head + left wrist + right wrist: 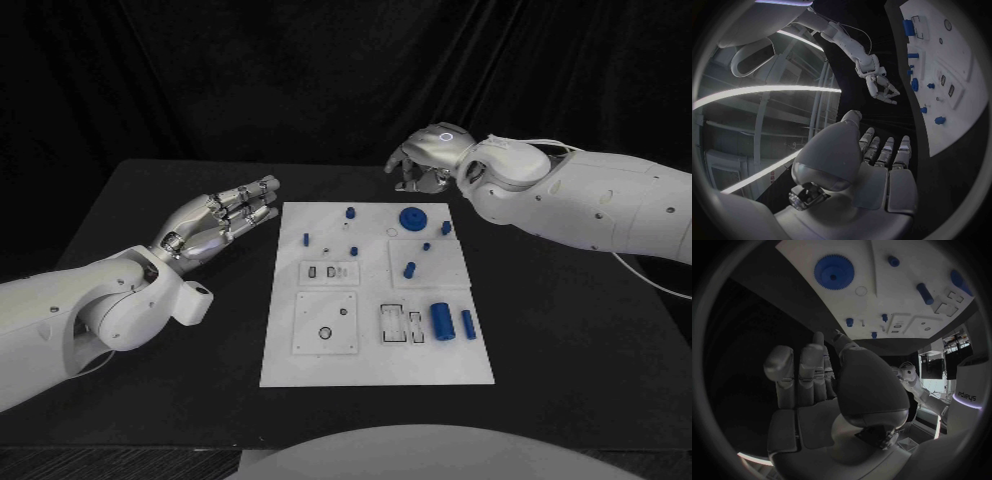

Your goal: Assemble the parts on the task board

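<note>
In the head view, the task board point(378, 345) is seen laid flat in the middle of the black worktop point(577, 340), between the two arms, presumably so that either hand can reach it. The blue parts are scattered over it: a gear point(413, 219) near the board's upper edge, two cylinders point(443, 321) at the lower right, and small pegs point(304, 239) toward the upper left. The left hand point(216, 222) is held just off the board's upper left corner, fingers extended and apart, with nothing grasped; it appears to be kept clear as a waiting posture. The right hand point(428, 160) is poised above the far edge of the worktop, at the upper right of the frame, near the gear; its fingers are curled downward, and nothing is seen between them.

In the left wrist view, the left hand point(879, 165) is shown flat and empty, and the task board point(951, 65) runs along the right of the frame. The right hand point(882, 90) is seen at mid-frame with fingers drawn in around nothing.

In the right wrist view, the right hand point(826, 385) is seen empty, with the gear point(834, 272) at the upper middle, judged the likely next target.
</note>
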Controlling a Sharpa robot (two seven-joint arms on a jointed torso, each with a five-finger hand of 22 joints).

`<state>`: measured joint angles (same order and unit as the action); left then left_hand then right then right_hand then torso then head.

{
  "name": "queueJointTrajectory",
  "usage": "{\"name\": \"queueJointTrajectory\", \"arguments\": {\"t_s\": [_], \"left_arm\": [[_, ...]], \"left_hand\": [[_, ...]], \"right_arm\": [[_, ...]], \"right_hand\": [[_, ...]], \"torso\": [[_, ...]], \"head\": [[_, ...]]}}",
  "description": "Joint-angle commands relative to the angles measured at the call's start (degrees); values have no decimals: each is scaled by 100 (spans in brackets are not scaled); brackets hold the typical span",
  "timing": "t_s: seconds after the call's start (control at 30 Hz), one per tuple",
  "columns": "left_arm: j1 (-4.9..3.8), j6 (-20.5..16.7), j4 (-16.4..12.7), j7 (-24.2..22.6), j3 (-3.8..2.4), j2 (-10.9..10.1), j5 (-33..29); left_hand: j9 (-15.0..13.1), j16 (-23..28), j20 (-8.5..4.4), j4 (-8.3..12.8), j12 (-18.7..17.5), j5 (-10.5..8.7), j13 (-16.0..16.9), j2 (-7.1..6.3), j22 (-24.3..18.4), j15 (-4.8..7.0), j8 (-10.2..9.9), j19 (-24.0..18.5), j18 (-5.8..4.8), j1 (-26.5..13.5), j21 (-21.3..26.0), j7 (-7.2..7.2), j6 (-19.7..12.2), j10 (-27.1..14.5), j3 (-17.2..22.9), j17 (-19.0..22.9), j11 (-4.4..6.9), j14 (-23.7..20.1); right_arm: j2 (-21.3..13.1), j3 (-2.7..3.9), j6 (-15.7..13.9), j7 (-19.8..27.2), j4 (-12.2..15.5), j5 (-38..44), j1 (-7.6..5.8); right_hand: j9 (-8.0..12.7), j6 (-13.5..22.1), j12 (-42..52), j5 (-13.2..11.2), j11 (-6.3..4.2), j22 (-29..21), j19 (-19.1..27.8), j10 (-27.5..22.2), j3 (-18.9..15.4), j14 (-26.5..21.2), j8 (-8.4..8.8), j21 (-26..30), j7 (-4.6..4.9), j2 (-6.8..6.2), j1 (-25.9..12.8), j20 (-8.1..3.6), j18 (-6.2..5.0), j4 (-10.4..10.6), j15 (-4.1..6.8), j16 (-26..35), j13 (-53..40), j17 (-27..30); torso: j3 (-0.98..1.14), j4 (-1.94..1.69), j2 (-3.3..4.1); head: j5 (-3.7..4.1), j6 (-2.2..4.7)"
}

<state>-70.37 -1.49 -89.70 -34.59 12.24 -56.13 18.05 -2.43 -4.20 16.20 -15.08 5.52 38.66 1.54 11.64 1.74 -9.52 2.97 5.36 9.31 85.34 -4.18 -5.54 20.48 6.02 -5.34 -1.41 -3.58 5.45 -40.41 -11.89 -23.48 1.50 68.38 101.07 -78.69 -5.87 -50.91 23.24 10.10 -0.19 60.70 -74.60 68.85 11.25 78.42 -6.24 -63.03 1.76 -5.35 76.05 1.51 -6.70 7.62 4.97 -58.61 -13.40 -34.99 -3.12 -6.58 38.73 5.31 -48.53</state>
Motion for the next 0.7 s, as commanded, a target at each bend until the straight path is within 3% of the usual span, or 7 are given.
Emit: {"name": "queueJointTrajectory", "arguments": {"t_s": [0.03,0.17,0.23,0.33,0.47,0.53,0.7], "left_arm": [[6,105,0,-14,-5,7,-2],[10,151,19,21,-5,25,-2],[11,170,30,33,-5,39,-2],[13,188,45,43,-5,59,-2],[14,219,64,56,-5,86,-2],[15,243,73,71,-5,94,-2],[17,283,85,102,-5,101,-2]], "left_hand": [[-5,-28,7,-5,11,37,4,-25,2,-23,30,12,104,19,-12,-20,11,-10,28,-4,-26,14],[-7,-21,1,1,10,39,4,-19,-3,-19,33,-1,103,28,-3,-12,27,-15,50,-1,-17,4],[-7,-21,1,1,10,39,4,-19,-3,-19,33,-1,103,28,-3,-12,27,-15,50,-1,-17,4],[-7,-21,1,1,10,39,4,-19,-3,-19,33,-1,103,28,-3,-12,27,-15,50,-1,-17,4],[-8,-20,-3,7,7,41,3,-15,-4,-15,36,-2,102,36,-2,-8,37,-19,66,-1,-12,0],[-12,-20,-5,12,11,42,4,-11,-5,-12,41,-4,102,43,0,-9,63,-15,79,0,-12,-1],[-13,-16,-7,15,11,43,5,-10,-8,-10,44,-12,102,46,7,-10,70,-16,87,1,-14,-7]], "right_arm": [[-143,1,194,-399,133,-48,-11],[-299,0,352,-483,218,-270,41],[-333,0,379,-489,223,-357,70],[-353,0,428,-488,210,-426,114],[-339,-1,506,-484,158,-483,194],[-310,-1,555,-486,112,-501,245],[-217,0,681,-491,-24,-520,363]], "right_hand": [[0,-24,922,-64,-51,-404,217,-296,-78,-197,84,498,-54,-49,-66,25,-134,84,21,401,-772,501],[-27,70,3230,-164,-77,-608,235,-1419,-279,-261,201,907,-176,-22,-179,20,-192,208,-7,400,-2937,494],[-92,0,5110,-172,-136,-237,18,-180,-381,47,170,572,-97,-27,-272,-50,-118,277,46,-357,-5188,-624],[-157,11,5800,-174,-196,209,-170,386,-448,249,182,171,-91,-27,-314,-96,-44,344,105,-1017,-6110,-1676],[-233,23,6573,-221,-276,916,-407,1821,-514,721,191,-497,-118,-105,-432,-153,93,561,163,-2333,-7429,-3947],[-251,43,6676,-215,-282,1026,-337,2115,-513,971,201,-551,-120,-181,-445,-148,100,668,147,-2868,-7660,-4968],[-203,245,6676,-190,-354,1656,-650,2115,-501,1158,236,-1210,-186,-270,-505,-171,248,871,184,-3139,-7660,-5501]], "torso": [[-4,22,-23],[-1,15,-23],[-4,22,-36],[-7,34,-60],[-7,49,-82],[-5,54,-87],[-14,54,-75]], "head": [[-7,12],[25,53],[23,53],[10,27],[1,-25],[2,-49],[-7,-37]]}}
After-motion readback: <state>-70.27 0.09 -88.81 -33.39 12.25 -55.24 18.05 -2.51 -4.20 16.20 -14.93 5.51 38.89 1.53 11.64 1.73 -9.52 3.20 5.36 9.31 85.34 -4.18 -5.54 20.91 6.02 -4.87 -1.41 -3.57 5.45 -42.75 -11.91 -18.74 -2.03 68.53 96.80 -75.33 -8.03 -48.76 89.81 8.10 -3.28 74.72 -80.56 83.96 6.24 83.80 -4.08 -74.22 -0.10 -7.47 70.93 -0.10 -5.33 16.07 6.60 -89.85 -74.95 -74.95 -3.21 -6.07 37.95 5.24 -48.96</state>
